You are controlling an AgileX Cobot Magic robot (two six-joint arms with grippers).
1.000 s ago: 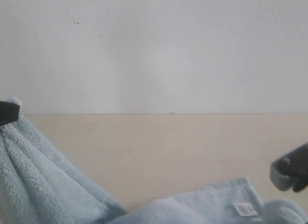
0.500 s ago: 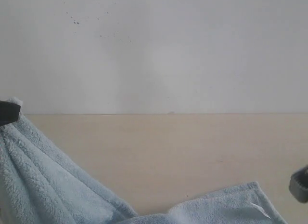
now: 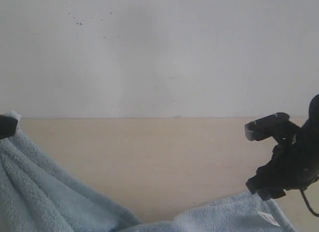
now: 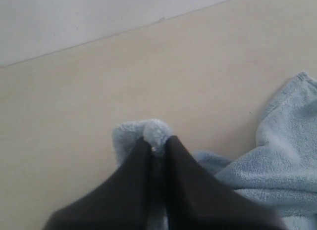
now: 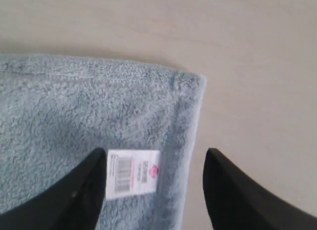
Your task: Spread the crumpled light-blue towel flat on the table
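Observation:
The light-blue towel point(image 3: 45, 192) hangs slack from the far left edge and runs along the bottom of the exterior view to a flat corner at the right. My left gripper point(image 3: 6, 126) holds its raised left corner; the left wrist view shows that gripper point(image 4: 156, 141) shut on a fluffy tuft of towel point(image 4: 148, 128). My right gripper point(image 3: 259, 159) hovers open just above the right corner. In its wrist view the right gripper point(image 5: 156, 158) straddles the hemmed corner of the towel point(image 5: 74, 111), touching nothing, with a white barcode label point(image 5: 132, 173) between the fingers.
The beige table point(image 3: 164, 157) stretches back to a white speckled wall point(image 3: 159, 52). Bare table shows beyond the towel's corner point(image 5: 247, 52) and past the pinched tuft point(image 4: 74, 101).
The right gripper left the towel's right corner, dropped nearly out of view, then rose back in, open. That corner now lies flat, label up. The left-held side has sagged a little.

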